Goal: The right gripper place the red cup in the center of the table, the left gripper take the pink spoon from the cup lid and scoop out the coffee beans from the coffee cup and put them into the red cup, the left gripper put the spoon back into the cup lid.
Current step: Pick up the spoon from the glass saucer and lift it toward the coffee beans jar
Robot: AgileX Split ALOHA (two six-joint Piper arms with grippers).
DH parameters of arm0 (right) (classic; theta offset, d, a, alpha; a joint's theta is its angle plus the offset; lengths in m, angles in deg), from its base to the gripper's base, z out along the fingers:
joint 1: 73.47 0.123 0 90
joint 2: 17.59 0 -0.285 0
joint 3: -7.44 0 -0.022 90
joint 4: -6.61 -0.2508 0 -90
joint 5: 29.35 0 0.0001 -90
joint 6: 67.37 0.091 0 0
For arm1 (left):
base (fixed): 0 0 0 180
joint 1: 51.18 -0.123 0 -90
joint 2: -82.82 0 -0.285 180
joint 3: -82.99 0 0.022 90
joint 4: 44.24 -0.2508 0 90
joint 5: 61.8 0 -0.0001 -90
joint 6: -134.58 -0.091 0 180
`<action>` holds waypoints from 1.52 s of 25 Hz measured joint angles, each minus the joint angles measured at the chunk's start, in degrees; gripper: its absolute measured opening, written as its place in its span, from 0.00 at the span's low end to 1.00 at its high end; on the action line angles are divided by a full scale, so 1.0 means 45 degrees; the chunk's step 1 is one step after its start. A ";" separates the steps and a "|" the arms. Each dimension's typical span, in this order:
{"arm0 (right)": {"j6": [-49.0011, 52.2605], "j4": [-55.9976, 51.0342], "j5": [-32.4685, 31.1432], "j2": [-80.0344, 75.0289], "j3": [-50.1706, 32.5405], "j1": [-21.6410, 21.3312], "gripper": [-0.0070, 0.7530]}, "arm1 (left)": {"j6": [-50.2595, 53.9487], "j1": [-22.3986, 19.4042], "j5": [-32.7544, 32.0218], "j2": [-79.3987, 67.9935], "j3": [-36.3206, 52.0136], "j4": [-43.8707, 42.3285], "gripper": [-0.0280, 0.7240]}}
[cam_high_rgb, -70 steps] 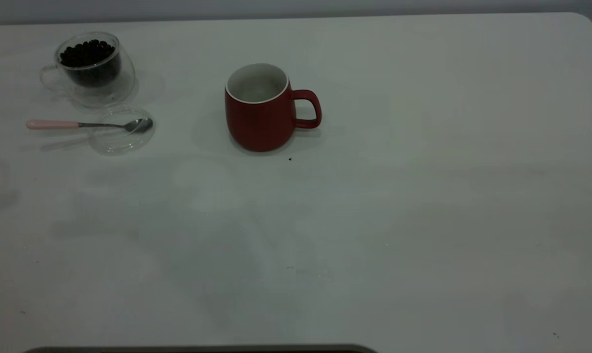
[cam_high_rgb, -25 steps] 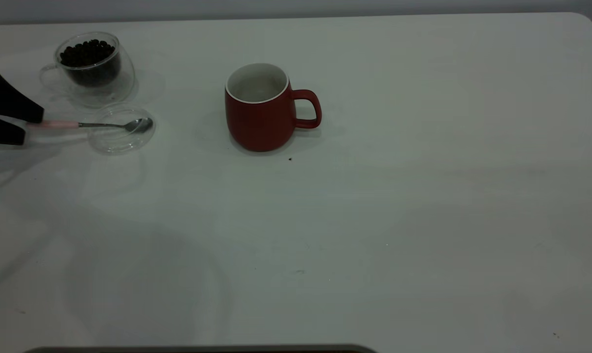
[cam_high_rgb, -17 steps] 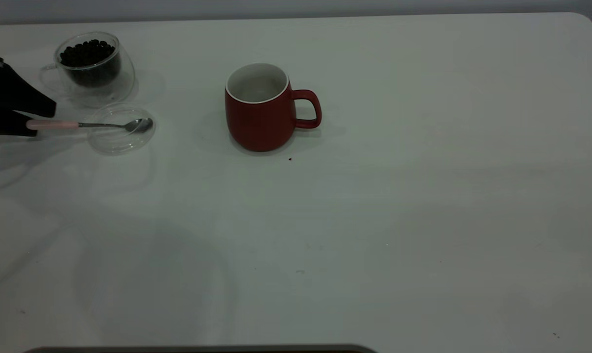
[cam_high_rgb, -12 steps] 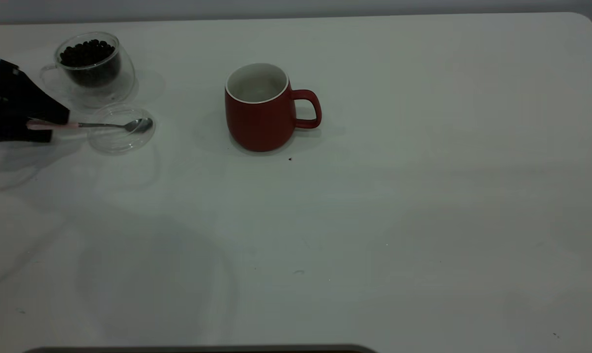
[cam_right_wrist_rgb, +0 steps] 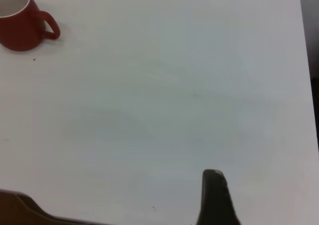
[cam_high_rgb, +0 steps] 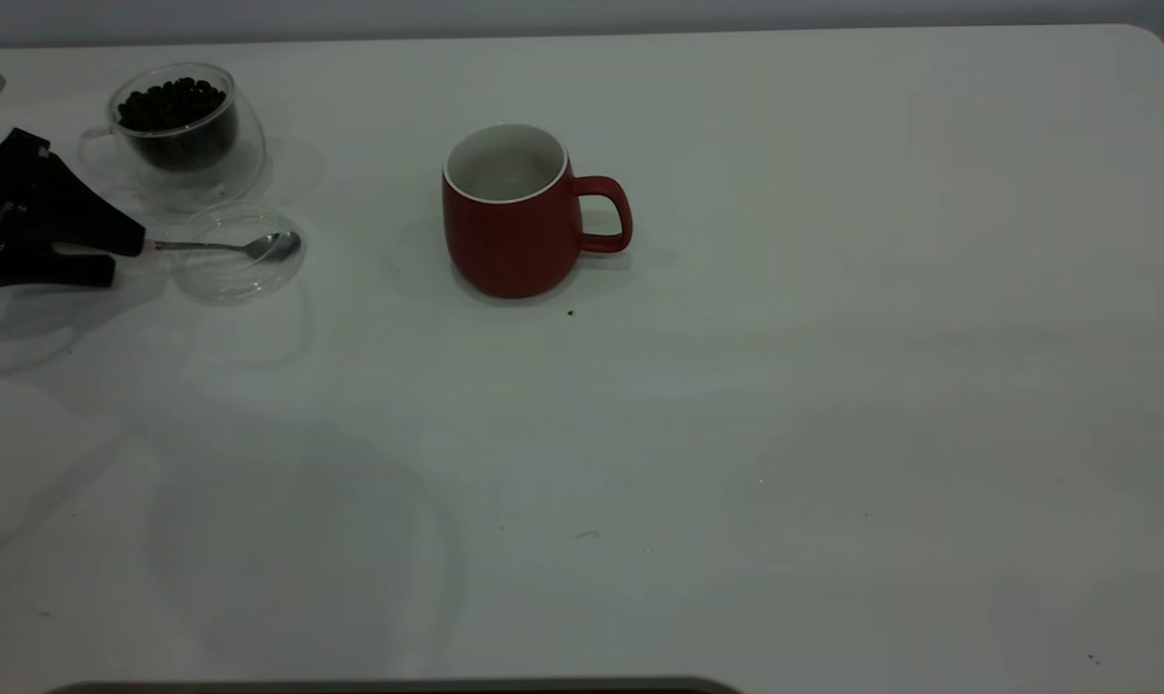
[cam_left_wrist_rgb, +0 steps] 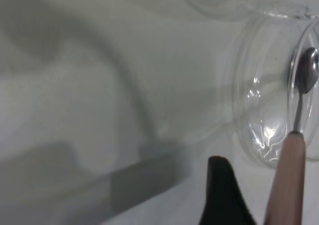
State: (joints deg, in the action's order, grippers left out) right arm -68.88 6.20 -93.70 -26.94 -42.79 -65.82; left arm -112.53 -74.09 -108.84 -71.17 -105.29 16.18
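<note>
At the left edge of the exterior frame we see the left end effector [cam_high_rgb: 124, 258] low over the table [cam_high_rgb: 736, 434], its two black fingers spread apart on either side of the pale handle of the pink spoon [cam_high_rgb: 218, 247]. One finger lies above the handle and one below it in that frame, with light showing between them, so we read the end effector as parted around the handle rather than clamped on it. Most of the pink handle is hidden by the upper finger; only its last bit and the metal neck stick out toward the right.

The spoon's metal bowl rests inside the cup lid [cam_high_rgb: 238, 255], which lies flat on the table just below the coffee cup [cam_high_rgb: 185, 135] in the upper left of the frame. The coffee beans [cam_high_rgb: 171, 104] fill that glass cup in a dark heap. In the left wrist view the pink spoon [cam_left_wrist_rgb: 294, 155] runs from beside a black fingertip [cam_left_wrist_rgb: 222, 195] up into the clear cup lid [cam_left_wrist_rgb: 264, 100].

The red cup [cam_high_rgb: 515, 212] stands upright somewhat left of the frame's middle, handle pointing right, white inside showing.

In the right wrist view we see one black finger of the right end effector [cam_right_wrist_rgb: 215, 197] at the lower edge, over bare table, well apart from the red cup [cam_right_wrist_rgb: 22, 23] in the upper left corner. It is open.
</note>
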 joint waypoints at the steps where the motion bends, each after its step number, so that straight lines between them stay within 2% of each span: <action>1: 0.0000 0.0000 0.0000 0.0000 0.0000 0.0000 0.71 | 0.0000 0.0000 0.0000 0.0000 0.0000 0.0000 0.68; 8: 0.0000 0.0000 0.0000 0.0000 0.0000 0.0000 0.71 | 0.0003 0.0000 -0.0019 0.0000 0.0000 0.0015 0.45; 16: 0.0000 0.0000 0.0000 0.0000 0.0000 0.0000 0.71 | -0.0047 -0.0083 -0.1269 0.0104 -0.0010 0.0172 0.22; 22: 0.0000 0.0000 0.0000 0.0000 0.0000 0.0000 0.71 | 0.0060 -0.0647 -0.1339 0.0641 -0.0010 -0.0027 0.20; 26: 0.0000 0.0000 0.0000 0.0000 0.0000 0.0000 0.71 | 0.0166 -0.0709 -0.2262 0.1040 -0.0122 -0.0170 0.20; 30: 0.0000 0.0000 0.0000 0.0000 0.0000 0.0000 0.71 | 0.0251 -0.0709 -0.3949 0.1183 -0.0847 -0.0413 0.20; 38: 0.0000 0.0000 0.0000 0.0000 0.0000 0.0000 0.71 | 0.0934 -0.0709 -0.4299 0.1528 -0.2595 -0.0016 0.20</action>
State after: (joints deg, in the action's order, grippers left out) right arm -68.88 6.20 -93.70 -26.94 -42.79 -65.82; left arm -108.32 -77.28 -128.18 -64.30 -116.97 16.11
